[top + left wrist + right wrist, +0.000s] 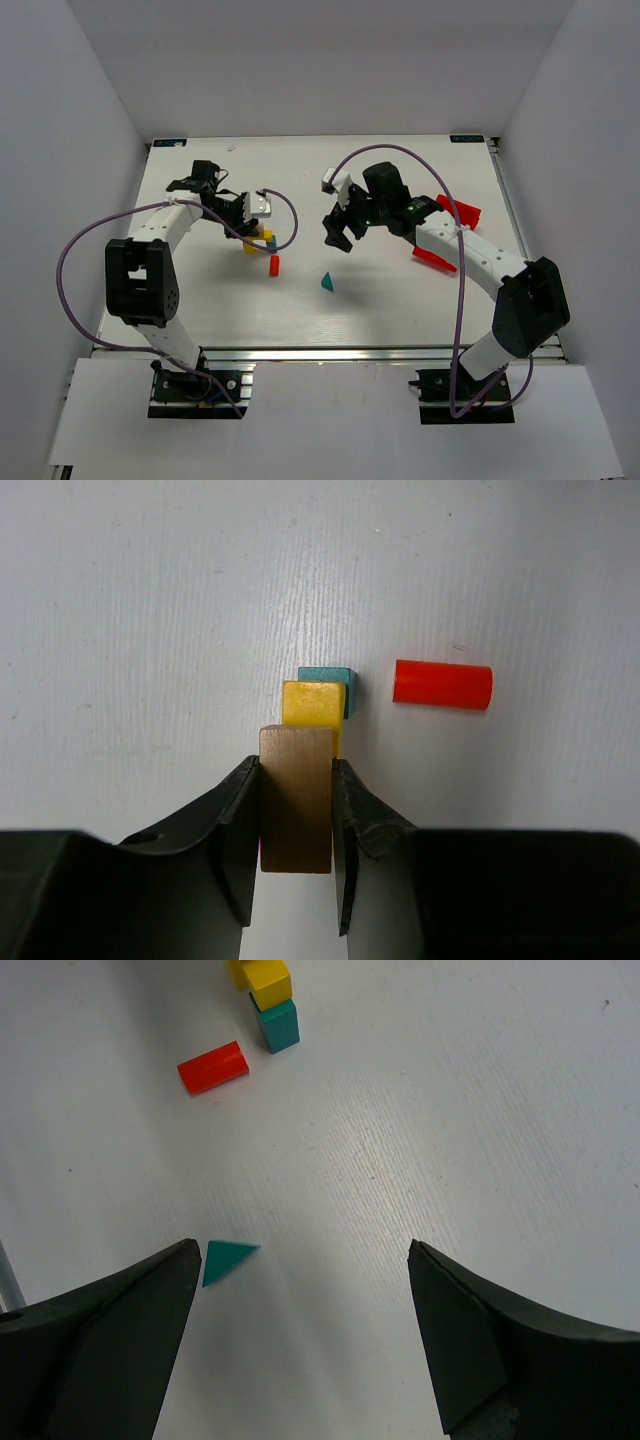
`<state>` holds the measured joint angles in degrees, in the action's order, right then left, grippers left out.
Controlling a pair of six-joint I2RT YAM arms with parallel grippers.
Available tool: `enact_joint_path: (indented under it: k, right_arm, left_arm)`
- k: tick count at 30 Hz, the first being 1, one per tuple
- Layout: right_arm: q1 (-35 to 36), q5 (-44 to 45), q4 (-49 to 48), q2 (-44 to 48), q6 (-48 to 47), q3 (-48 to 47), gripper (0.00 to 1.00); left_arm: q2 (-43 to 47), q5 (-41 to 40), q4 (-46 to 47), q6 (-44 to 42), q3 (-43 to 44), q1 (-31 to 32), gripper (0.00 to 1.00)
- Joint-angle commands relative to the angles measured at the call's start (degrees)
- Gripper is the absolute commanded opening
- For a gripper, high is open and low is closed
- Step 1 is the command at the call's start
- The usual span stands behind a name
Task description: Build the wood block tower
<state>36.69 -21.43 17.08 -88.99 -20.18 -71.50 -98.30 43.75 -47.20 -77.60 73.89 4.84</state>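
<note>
I count six blocks: one tan block [296, 815] pinched in my left tool [295, 775], close to two yellow blocks and one teal cube [325, 674]; one red cylinder [442, 684] and one teal triangle [226, 1258] lie apart on the worktop [400, 290]. My right tool [302, 1252] gapes wide, empty.

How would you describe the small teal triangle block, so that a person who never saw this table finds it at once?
Look at the white table, near its middle. The small teal wooden triangle block lies there alone, right of the red wooden cylinder. It is the only wedge shape; the other teal piece is a cube next to the yellow wooden blocks.
</note>
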Motion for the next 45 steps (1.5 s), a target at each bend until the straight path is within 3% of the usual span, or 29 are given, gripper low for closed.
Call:
enact_joint_path:
  k: [1, 32, 45]
  right_arm:
    - [-0.5, -1.0, 0.2, 0.1, -1.0, -2.0, 0.89]
    - [-0.7, -1.2, 1.0, 0.8, -1.4, -2.6, 0.89]
    - [-0.7, -1.7, 1.7, 0.7, -1.5, -3.1, 0.89]
  left_arm:
    - [0.4, 3.4, -1.4, -1.8, 1.6, 0.2, 0.02]
    - [-2.6, 3.7, -4.7, -3.7, 4.3, 0.3, 0.07]
    - [-3.1, 3.2, -5.0, -3.4, 5.0, 0.2, 0.15]
